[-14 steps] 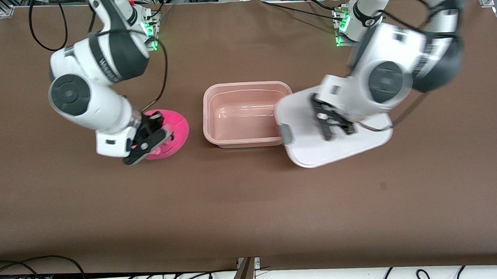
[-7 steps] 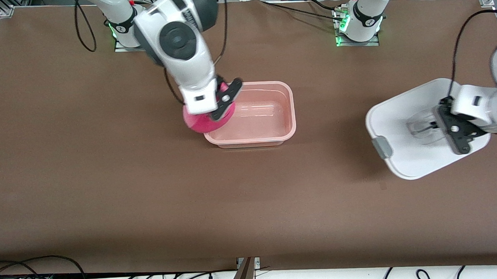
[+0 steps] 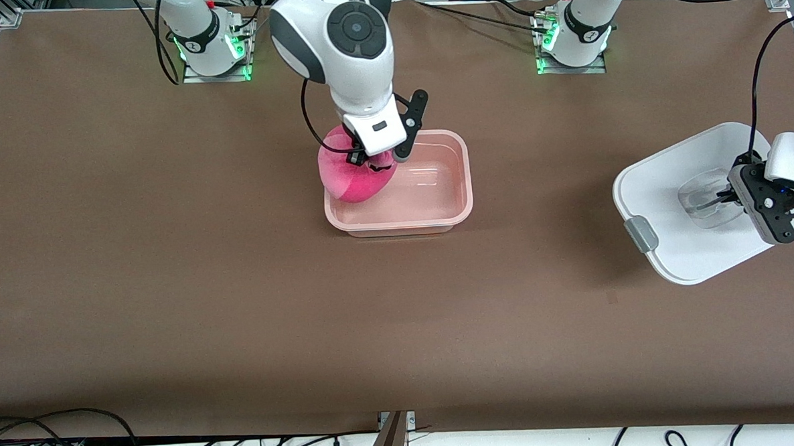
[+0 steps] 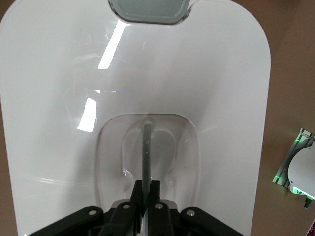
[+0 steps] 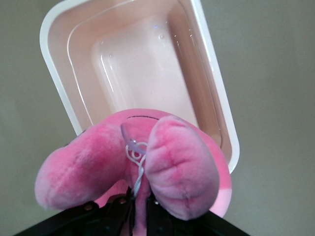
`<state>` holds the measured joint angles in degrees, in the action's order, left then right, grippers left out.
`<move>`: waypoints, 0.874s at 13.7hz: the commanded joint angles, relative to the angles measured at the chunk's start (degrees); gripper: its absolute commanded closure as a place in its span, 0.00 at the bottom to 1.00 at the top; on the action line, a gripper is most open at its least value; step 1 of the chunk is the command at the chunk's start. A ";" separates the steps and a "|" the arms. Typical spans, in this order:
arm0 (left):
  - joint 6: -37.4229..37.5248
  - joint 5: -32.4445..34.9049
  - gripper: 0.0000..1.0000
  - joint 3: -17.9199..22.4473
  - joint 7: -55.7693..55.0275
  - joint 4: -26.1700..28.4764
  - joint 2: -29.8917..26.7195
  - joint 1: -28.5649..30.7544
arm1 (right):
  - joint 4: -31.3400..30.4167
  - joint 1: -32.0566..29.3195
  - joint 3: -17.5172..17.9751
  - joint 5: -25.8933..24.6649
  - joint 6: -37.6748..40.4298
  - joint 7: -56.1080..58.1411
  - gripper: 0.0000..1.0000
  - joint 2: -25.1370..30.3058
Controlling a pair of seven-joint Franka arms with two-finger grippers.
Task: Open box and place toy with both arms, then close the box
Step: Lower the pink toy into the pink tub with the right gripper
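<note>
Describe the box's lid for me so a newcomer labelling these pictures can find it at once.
Start at the open pink box in the middle of the table, where the right gripper holds the pink toy over one end. Look toward the left arm's end of the table: the lid hangs from the left gripper, pinched by its clear handle. It is the only flat white piece, with a grey clip at its edge.

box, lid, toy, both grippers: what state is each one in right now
box: open, lid off, nothing resting inside yet
lid: off the box, held up by its clear handle toward the left arm's end of the table
toy: squeezed, held over the box's end toward the right arm
left gripper: shut on the lid's handle
right gripper: shut on the toy
</note>
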<state>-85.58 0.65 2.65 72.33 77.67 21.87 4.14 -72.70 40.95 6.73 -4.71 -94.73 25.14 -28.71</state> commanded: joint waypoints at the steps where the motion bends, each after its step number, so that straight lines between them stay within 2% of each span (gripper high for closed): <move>1: 0.86 1.55 1.00 -0.36 1.76 -0.59 -0.25 0.07 | 7.74 2.46 -0.49 -3.19 4.02 1.58 1.00 -5.29; 12: 1.03 1.02 1.00 -0.71 1.94 -0.32 -0.25 -0.01 | 7.57 5.45 -0.76 -8.29 -2.73 -2.10 1.00 -14.87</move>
<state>-85.49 0.77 2.12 72.88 77.68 21.90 4.13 -67.35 44.76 6.63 -11.11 -96.57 24.84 -40.98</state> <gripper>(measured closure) 0.930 0.903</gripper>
